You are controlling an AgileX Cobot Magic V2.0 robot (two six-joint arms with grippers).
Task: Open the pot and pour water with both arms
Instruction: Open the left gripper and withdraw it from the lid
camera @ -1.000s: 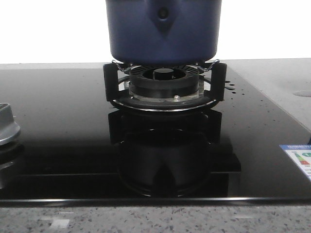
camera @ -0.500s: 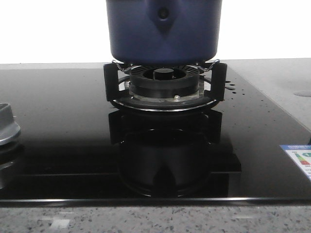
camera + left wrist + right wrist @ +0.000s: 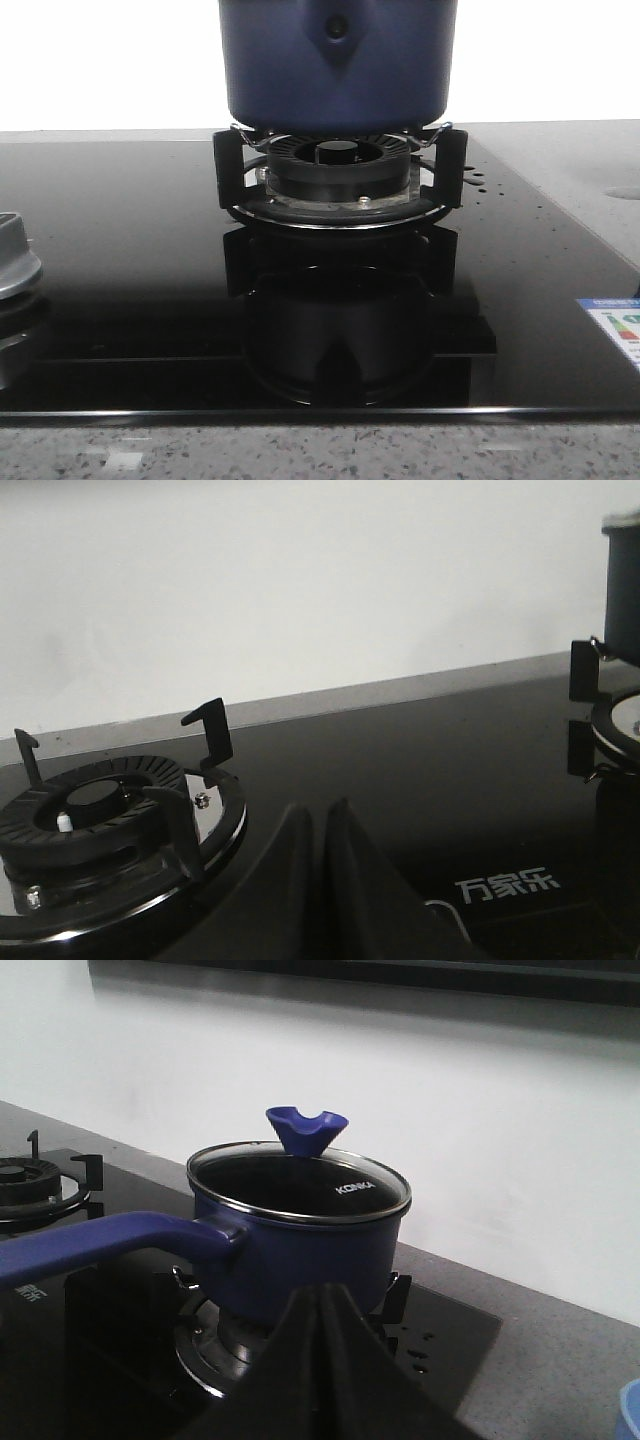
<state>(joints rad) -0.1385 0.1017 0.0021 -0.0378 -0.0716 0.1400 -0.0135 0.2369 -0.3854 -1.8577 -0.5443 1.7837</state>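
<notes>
Right end effector (image 3: 322,1305): fingers pressed together, holding nothing, aimed at the pot (image 3: 300,1250) from well back from its wall. Left end effector (image 3: 318,825): also closed on nothing, low over the hob (image 3: 400,780), well apart from the pot, beside the bare left burner (image 3: 100,810).

Pot sits on the right burner (image 3: 338,180), glass lid (image 3: 298,1182) on, blue knob (image 3: 306,1130) upright at centre, handle (image 3: 100,1245) sticking out toward the front edge of the hob.

Risks, judging from here: both end effectors need to open before any grasp; going in closed would shove the pot off the burner's prongs. Knob is small and flared, so an off-centre pinch may slip. Lifting by the handle w/ water inside could tip the pot and spill onto the hob or bench (image 3: 320,450).
</notes>
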